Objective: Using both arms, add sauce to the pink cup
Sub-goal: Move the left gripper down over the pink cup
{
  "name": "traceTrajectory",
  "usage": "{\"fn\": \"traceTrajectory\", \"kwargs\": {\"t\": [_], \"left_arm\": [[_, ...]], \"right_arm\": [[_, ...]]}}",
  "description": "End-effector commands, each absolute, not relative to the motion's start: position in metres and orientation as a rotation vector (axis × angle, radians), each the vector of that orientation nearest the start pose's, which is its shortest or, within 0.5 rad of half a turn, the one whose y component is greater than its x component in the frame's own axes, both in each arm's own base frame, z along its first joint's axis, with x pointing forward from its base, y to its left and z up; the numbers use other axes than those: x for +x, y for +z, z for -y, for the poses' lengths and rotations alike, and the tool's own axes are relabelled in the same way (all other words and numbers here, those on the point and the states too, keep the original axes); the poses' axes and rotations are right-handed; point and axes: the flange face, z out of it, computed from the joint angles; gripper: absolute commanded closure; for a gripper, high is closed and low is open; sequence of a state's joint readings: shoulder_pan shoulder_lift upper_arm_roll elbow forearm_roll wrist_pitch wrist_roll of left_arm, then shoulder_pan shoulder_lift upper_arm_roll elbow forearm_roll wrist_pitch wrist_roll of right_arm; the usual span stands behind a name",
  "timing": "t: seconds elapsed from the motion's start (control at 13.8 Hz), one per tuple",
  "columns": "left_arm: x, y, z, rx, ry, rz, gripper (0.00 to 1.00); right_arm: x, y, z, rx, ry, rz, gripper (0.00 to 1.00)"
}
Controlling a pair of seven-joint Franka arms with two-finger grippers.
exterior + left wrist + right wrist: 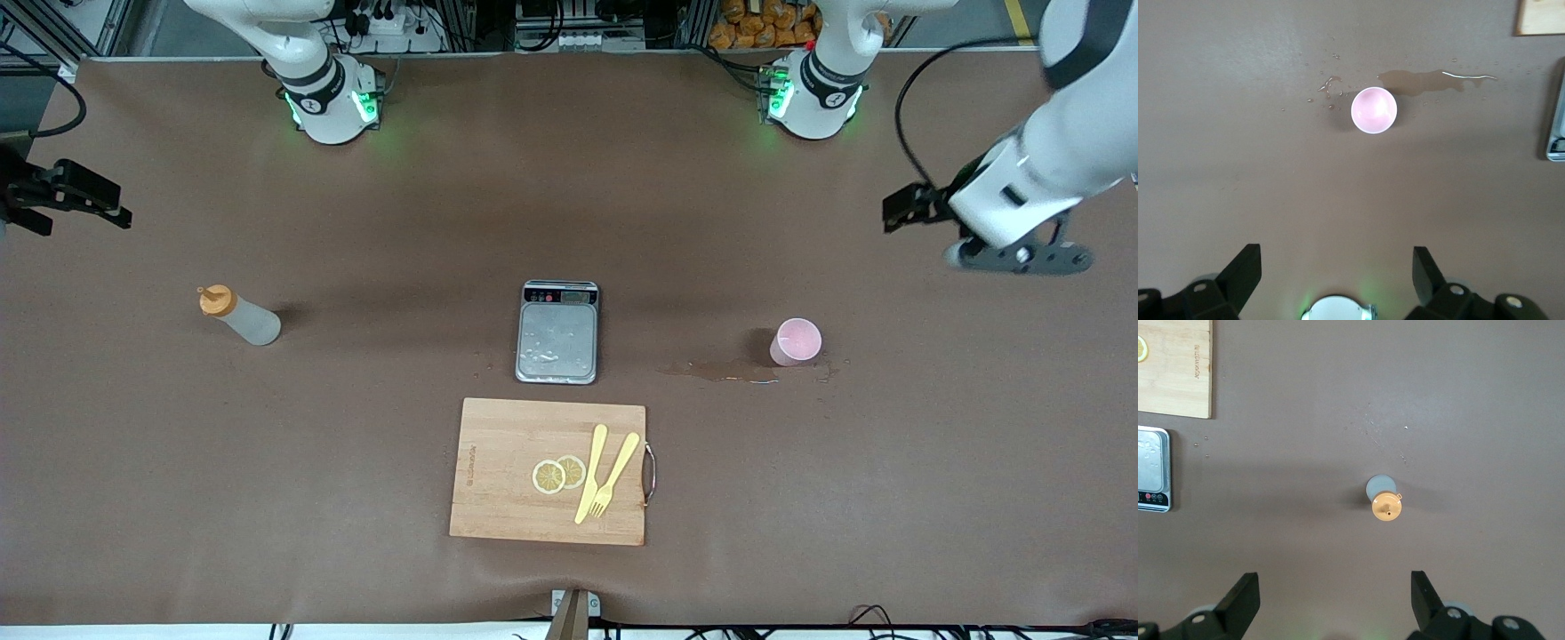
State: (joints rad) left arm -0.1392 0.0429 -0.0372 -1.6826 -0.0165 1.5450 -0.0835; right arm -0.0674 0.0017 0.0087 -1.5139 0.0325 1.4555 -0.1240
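From my remote station, both tools hang released, jaws spread wide, holding and touching nothing. The left tool (1337, 270) hovers over bare desk (889, 498) at the left arm's end, the right tool (1335, 597) likewise at the right arm's end.

One sauce bottle (240, 316) stands upright near the right arm's end, its long axis vertical, orange cap and nozzle pointing straight up into the right wrist view. One pink cup (796, 341) stands mouth up toward the left arm's end, at the edge of a brown spill (725, 372).

Between them sits one scale (557, 332); at its six o'clock lies one cutting board (498, 444) bearing two lemon slices (558, 475) and two yellow utensils (605, 473).
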Motion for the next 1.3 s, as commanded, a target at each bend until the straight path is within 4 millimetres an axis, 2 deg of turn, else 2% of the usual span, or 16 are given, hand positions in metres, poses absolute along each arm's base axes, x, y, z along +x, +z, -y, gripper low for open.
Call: {"fn": "traceTrajectory", "kwargs": {"t": [0.0,0.14,0.29,0.43,0.58,0.79,0.87,0.94,1.01,1.23], "left_arm": [[0.543,0.501,0.102,-3.105,0.253,-0.141,0.0],[0.543,0.467,0.102,-3.104,0.258,-0.132,0.0],[0.541,0.435,0.104,-3.101,0.269,-0.14,0.0],[0.538,0.401,0.118,-3.105,0.248,-0.178,0.0],[0.545,0.375,0.121,-3.109,0.272,-0.176,0.0],[0.556,0.349,0.117,-3.137,0.258,-0.14,0.0],[0.559,0.339,0.118,-3.158,0.255,-0.116,0.0],[0.562,0.332,0.116,-3.166,0.25,-0.1,0.0],[0.566,0.326,0.106,-3.167,0.256,-0.073,0.0],[0.575,0.295,0.1,-3.174,0.24,-0.046,0.0]], "right_arm": [[0.541,0.643,0.042,-3.095,0.103,0.047,0.0],[0.538,0.639,0.056,-3.086,0.143,0.005,0.0],[0.535,0.623,0.082,-3.069,0.243,-0.061,0.0],[0.534,0.609,0.119,-3.046,0.299,-0.172,0.0],[0.533,0.601,0.131,-3.034,0.331,-0.198,0.0],[0.551,0.543,0.154,-2.986,0.518,-0.294,0.0],[0.554,0.529,0.164,-2.965,0.557,-0.434,0.0],[0.554,0.523,0.17,-2.949,0.574,-0.542,0.0],[0.551,0.522,0.18,-2.937,0.578,-0.584,0.0],[0.541,0.52,0.208,-2.908,0.581,-0.662,0.0]]}}
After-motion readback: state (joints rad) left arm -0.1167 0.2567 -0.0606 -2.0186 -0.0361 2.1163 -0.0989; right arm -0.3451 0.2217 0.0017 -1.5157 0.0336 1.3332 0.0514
